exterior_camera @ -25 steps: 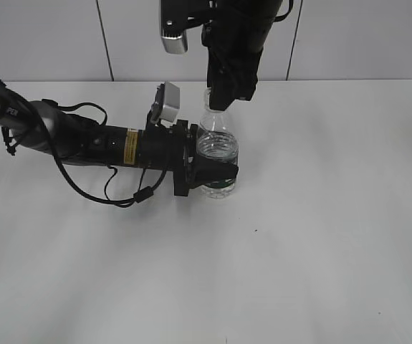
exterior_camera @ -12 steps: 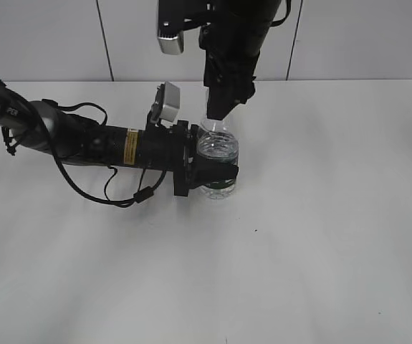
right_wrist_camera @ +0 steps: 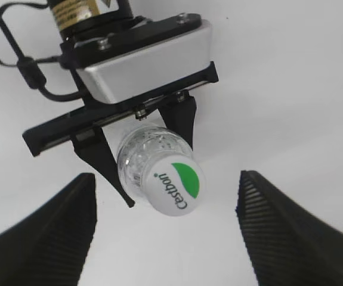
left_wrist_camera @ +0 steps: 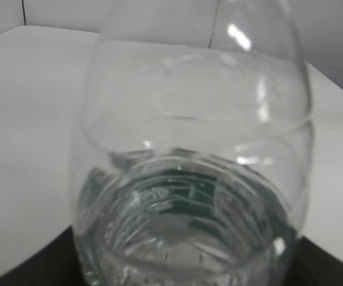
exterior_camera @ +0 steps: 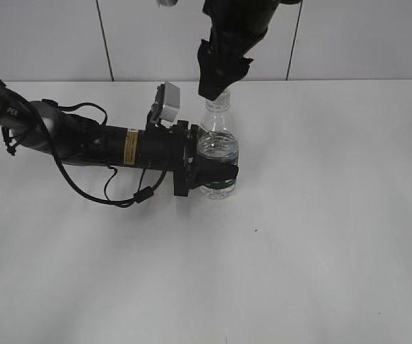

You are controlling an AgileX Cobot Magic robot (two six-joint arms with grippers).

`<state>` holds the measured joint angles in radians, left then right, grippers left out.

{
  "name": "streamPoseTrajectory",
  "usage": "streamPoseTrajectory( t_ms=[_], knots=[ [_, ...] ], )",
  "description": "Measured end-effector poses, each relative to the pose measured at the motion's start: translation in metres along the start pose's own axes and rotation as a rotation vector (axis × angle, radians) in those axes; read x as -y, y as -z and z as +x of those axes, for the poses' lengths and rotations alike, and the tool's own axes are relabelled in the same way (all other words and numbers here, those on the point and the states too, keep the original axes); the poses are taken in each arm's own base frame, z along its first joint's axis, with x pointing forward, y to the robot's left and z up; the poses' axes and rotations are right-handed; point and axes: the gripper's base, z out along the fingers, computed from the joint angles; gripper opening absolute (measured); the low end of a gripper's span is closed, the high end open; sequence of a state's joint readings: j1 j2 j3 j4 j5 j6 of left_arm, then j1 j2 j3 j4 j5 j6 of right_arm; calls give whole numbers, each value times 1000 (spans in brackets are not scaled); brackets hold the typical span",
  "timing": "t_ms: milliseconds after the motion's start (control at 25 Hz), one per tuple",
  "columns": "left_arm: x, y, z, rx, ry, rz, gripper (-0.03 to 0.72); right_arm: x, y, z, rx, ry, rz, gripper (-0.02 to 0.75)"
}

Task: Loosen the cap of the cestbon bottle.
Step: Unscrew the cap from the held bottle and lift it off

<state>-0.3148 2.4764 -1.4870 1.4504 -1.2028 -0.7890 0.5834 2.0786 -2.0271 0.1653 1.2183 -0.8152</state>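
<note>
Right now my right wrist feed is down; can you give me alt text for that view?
Looking straight down, the white cap with a green leaf mark sits on the bottle, untouched between the right end effector's wide-open black fingers. Behind, the left end effector clamps the bottle on the white table.

I work over a plain white table (exterior_camera: 320, 236); behind it stands a pale wall (exterior_camera: 48, 36) split by dark vertical seams.

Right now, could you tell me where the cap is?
The cap sits on the cestbon bottle, just below the open right gripper.
</note>
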Motion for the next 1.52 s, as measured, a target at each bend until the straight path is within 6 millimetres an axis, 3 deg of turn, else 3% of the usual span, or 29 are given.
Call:
streamPoseTrajectory(
  t_ms=[400,600,880,1320,1520],
  knots=[
    [0,0,0,3,3,-3,406,-1,7,-1,15,-813,5,557],
    [0,0,0,4,5,-4,406,0,7,0,12,-1046,11,555],
    [-1,0,-1,8,9,-9,406,1,-2,1,-8,-1164,11,555],
    [-1,0,-1,8,9,-10,406,6,-31,8,-82,-1162,45,555],
    [-1,0,-1,8,9,-10,406,6,-33,9,-89,-1164,44,554]
  ],
)
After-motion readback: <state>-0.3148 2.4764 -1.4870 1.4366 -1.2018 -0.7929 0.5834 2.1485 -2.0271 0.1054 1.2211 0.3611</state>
